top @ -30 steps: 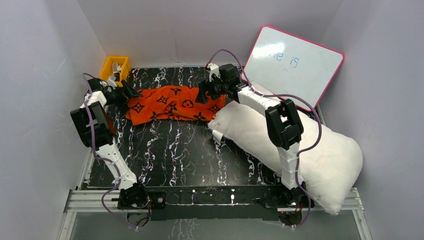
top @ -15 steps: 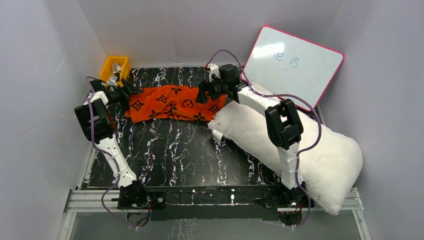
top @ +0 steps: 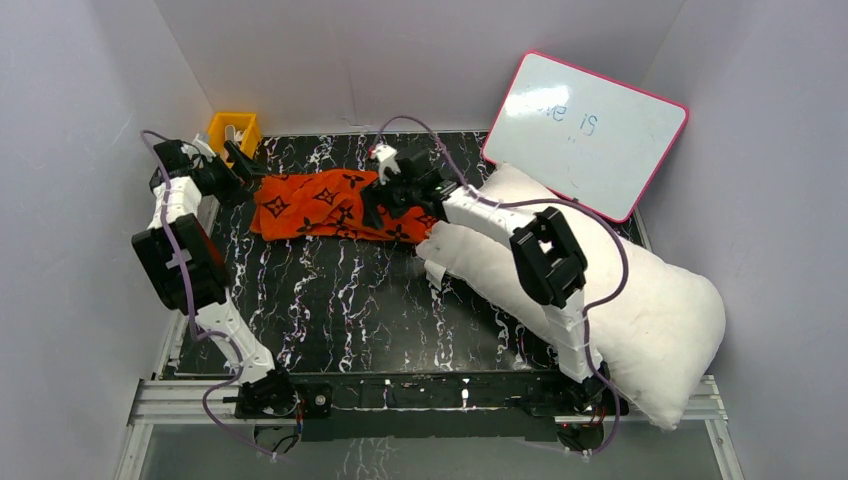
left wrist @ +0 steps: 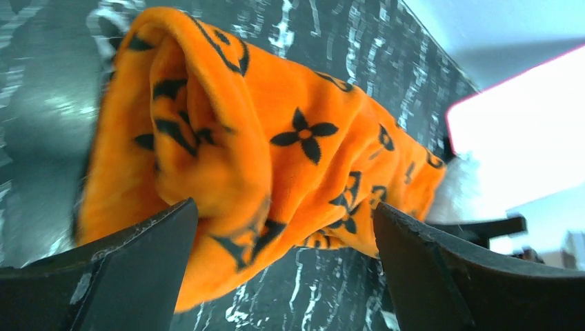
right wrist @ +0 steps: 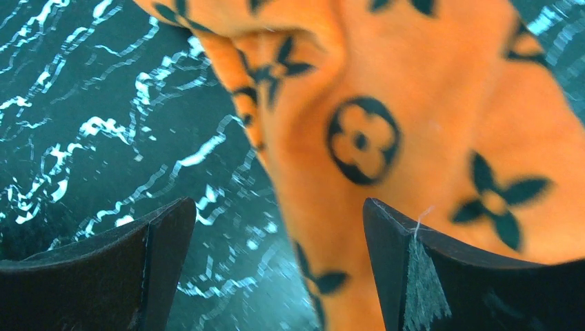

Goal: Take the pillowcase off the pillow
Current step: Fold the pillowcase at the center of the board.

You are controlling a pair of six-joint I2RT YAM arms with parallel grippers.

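Note:
The orange pillowcase point(top: 325, 205) with black motifs lies crumpled on the black marbled table point(top: 340, 300), at the back. Its right end reaches the corner of the bare white pillow point(top: 640, 310), which stretches to the front right. My left gripper point(top: 245, 168) is open at the pillowcase's left end. In the left wrist view the pillowcase point(left wrist: 276, 138) bulges just ahead of that left gripper point(left wrist: 283, 227), with nothing clamped. My right gripper point(top: 378, 200) hovers open over the pillowcase's right half. In the right wrist view the right gripper point(right wrist: 276, 221) straddles the edge of the pillowcase point(right wrist: 414, 138).
A pink-framed whiteboard point(top: 585, 130) leans on the back right wall behind the pillow. A yellow bin point(top: 232, 132) stands in the back left corner, close to my left arm. Grey walls enclose the table on three sides.
My left gripper has risen higher above the pillowcase's left end. My right gripper has swung left from the pillow's corner to above the pillowcase. The pillowcase has stayed put.

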